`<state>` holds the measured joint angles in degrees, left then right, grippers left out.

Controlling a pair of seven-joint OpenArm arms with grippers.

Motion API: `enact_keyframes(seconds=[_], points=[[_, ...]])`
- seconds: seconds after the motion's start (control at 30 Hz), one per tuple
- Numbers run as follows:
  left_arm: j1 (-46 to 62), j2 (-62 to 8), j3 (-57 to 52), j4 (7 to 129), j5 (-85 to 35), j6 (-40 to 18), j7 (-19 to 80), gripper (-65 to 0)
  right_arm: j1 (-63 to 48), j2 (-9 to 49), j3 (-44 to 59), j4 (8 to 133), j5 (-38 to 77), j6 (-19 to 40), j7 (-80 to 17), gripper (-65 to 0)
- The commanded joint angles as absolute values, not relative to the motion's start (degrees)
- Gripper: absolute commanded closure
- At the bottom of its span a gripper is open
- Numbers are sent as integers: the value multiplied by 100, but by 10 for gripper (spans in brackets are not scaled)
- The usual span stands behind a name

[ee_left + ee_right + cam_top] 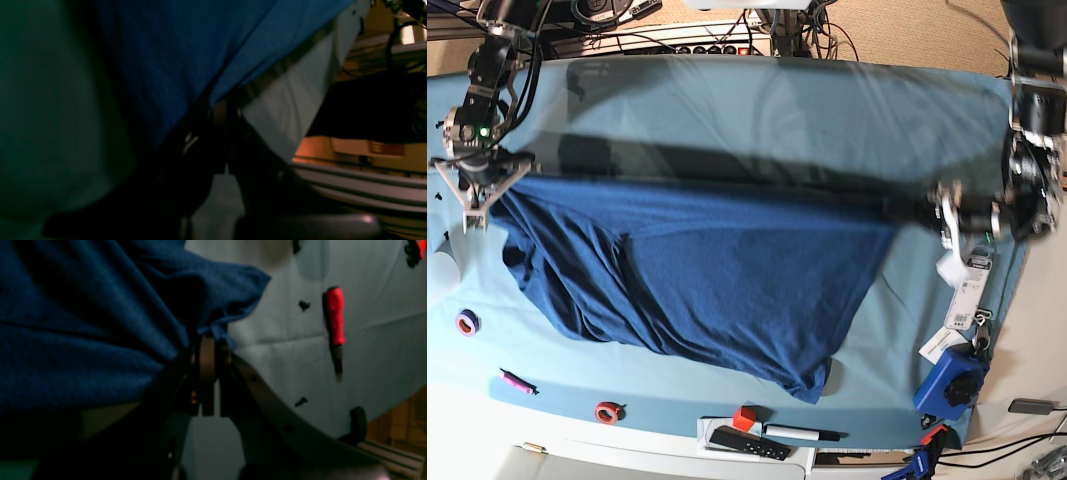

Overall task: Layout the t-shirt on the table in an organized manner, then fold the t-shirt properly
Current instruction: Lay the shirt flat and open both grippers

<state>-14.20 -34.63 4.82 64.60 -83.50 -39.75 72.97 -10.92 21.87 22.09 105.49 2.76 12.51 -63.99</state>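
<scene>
While both arms hold the wrinkled dark-blue knit t-shirt (717, 270) stretched from 9 to 3 o'clock, it hangs over the teal-clothed table (757, 110), presumably to spread it. The right gripper (208, 340) and left gripper (222, 106) each pinch an edge of fabric.

No text is legible; the white tags (967, 290) are too small to read.

Wide table (727, 90) under a light teal cloth, big blue t-shirt (717, 270) spread across the middle, purple tape ring (467, 322), pink pen (515, 381) and red tape ring near one end, small red block (745, 418), black marker (802, 433) mid front edge, paper tags (967, 290) by the other end
</scene>
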Motion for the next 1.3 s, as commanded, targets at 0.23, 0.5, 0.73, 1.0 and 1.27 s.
enact_keyframes(seconds=[0.23,0.5,0.73,1.0,1.27], points=[[-775,-3524,432,6528,-8500,-4000,7494,0,-1474,2300,2261,10643,167,1219,-6329,0],[-403,-3524,432,6678,-8500,-4000,7769,0,-1717,2303,2261,10641,148,1221,-6407,0],[-34,-3524,421,7244,-8500,-4000,7815,0,-1715,2303,2261,10639,-12,1221,-6309,0],[416,-3524,-99,8403,-7605,-4000,7011,0,-1715,2303,2261,10639,-283,1219,-6211,0],[412,-3524,-287,8501,-7404,-4000,7002,-33,-1715,2303,2261,10639,-285,1245,-6108,-144]])
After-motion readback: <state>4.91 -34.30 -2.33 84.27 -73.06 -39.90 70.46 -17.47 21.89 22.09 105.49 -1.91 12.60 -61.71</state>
